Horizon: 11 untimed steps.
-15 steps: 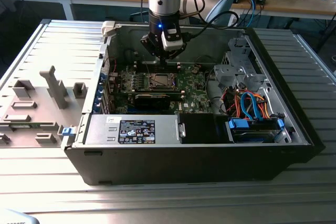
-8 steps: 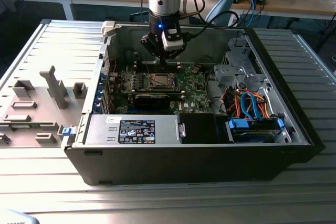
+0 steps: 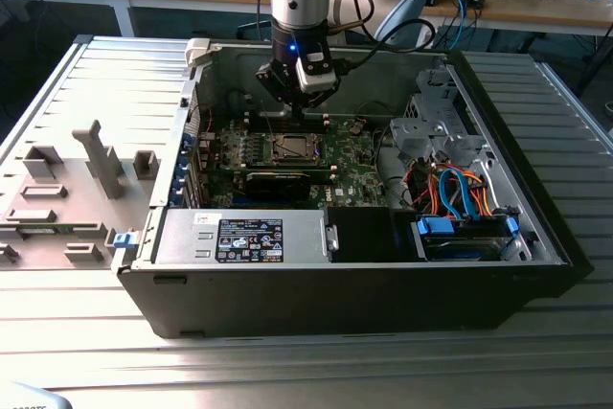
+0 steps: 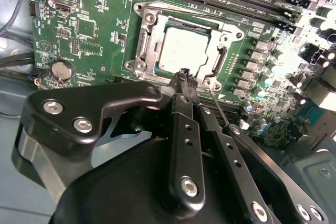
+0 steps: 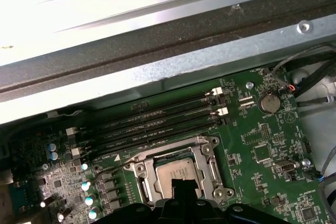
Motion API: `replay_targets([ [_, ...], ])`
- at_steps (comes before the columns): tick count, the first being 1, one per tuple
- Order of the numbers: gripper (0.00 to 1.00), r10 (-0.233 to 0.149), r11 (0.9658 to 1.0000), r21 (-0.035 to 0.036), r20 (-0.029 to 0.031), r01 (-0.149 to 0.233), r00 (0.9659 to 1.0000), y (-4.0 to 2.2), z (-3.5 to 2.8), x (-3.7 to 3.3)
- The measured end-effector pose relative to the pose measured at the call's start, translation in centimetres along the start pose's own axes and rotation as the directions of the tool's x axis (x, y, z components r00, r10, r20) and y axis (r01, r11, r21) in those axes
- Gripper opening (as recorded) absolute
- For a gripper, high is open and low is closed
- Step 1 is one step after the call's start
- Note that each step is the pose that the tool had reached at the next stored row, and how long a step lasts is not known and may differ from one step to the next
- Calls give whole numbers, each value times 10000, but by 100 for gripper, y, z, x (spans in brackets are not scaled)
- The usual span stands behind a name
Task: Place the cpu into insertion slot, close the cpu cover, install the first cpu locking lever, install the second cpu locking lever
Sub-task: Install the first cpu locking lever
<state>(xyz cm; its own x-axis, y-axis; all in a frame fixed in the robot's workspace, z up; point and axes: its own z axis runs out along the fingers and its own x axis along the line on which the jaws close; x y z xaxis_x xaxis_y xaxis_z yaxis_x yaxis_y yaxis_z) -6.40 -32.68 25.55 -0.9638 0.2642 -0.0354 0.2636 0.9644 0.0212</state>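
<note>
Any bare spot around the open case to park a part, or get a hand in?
Free: the ribbed table in front of the case, and beyond its side on the exterior view's right. Crowded: the board around the insertion slot, with the gripper overhead, and the cabled drive corner.

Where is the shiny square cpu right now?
The cpu sits in the insertion slot on the green motherboard, beyond the gripper in both wrist views.

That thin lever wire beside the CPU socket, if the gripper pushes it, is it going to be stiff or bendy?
The lever wire looks like thin bare metal rod, so probably springy, not floppy. It is long and slender, so a push near its free end would likely flex it. Its smooth round surface may let the fingers slip off. The cpu sits in the slot beside it.
</note>
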Motion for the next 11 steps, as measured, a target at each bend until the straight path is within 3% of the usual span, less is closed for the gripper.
replay_targets([
  [11, 11, -179, 9998, -7, -4, 179, 9998, 0, 0, 0],
])
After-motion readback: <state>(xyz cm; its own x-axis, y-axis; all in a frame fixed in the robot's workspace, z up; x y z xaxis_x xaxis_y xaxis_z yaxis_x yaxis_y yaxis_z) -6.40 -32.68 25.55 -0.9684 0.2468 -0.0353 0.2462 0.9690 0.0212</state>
